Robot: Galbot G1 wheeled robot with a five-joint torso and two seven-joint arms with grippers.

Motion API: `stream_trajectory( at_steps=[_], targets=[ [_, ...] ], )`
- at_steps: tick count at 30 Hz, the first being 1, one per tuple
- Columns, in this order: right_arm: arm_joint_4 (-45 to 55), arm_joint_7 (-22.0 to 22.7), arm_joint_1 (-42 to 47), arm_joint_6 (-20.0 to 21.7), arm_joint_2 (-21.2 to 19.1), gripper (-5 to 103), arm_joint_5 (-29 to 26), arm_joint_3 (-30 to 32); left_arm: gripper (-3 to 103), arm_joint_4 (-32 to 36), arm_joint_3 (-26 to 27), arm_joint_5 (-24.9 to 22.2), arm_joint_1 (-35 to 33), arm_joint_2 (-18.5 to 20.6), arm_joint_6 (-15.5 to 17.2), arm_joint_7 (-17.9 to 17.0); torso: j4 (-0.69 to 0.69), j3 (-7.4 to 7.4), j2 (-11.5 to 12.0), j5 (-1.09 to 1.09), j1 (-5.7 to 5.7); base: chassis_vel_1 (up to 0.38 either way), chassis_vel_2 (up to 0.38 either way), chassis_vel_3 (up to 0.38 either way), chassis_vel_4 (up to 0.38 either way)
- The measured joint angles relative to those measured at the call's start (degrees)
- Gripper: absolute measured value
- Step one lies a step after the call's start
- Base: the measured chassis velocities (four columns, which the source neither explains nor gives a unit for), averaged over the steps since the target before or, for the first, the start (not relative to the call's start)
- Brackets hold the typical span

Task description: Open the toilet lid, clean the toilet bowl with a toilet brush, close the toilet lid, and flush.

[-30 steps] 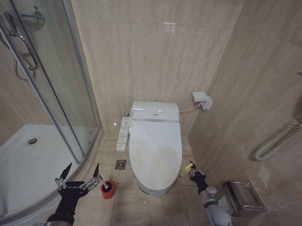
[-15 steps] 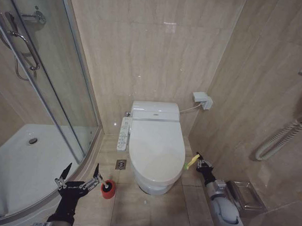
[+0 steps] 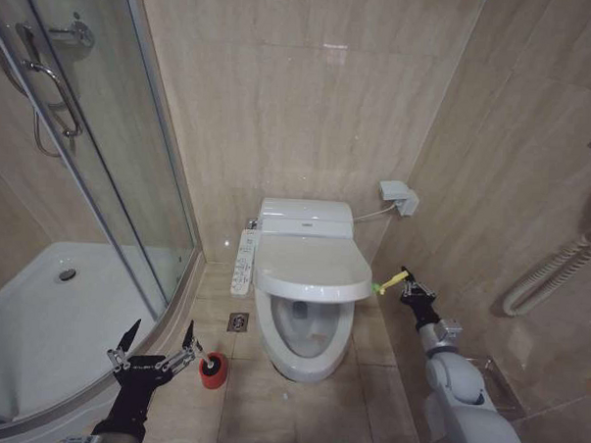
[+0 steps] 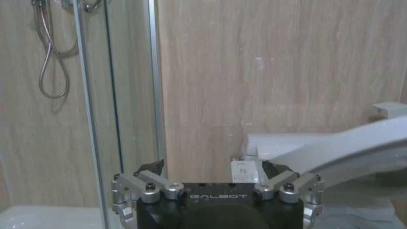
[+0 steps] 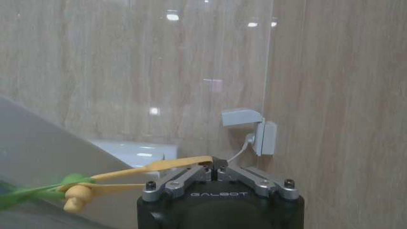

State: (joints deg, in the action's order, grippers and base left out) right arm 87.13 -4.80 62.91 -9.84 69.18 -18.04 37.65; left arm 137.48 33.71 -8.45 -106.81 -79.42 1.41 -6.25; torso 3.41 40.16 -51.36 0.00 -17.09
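One toilet lid [image 3: 311,266], glossy white, half raised over one toilet bowl [image 3: 304,332]; the right hand [image 3: 407,283] pinches its yellow-green strap [image 3: 391,282] (left hand [image 3: 153,350] gapes beside one red brush holder [image 3: 210,371]).

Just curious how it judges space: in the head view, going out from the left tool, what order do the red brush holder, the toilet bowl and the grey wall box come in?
1. Red brush holder, on the floor beside the left tool.
2. Toilet bowl, toward the middle.
3. Grey wall box, high on the far wall, on the right.
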Motion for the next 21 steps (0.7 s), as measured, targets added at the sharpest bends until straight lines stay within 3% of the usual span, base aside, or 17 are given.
stream_trajectory(
  at_steps=[21],
  targets=[
    [-3.6, 3.2, -7.5, 2.7, -3.2, 1, -3.7, -4.5, 100, 0.0, 0.0, 0.0, 0.0, 0.0, 0.0, 0.0, 0.03, 0.0, 0.0, 0.0, -0.01, 0.0, 0.0, 0.0, 0.0]
  ],
)
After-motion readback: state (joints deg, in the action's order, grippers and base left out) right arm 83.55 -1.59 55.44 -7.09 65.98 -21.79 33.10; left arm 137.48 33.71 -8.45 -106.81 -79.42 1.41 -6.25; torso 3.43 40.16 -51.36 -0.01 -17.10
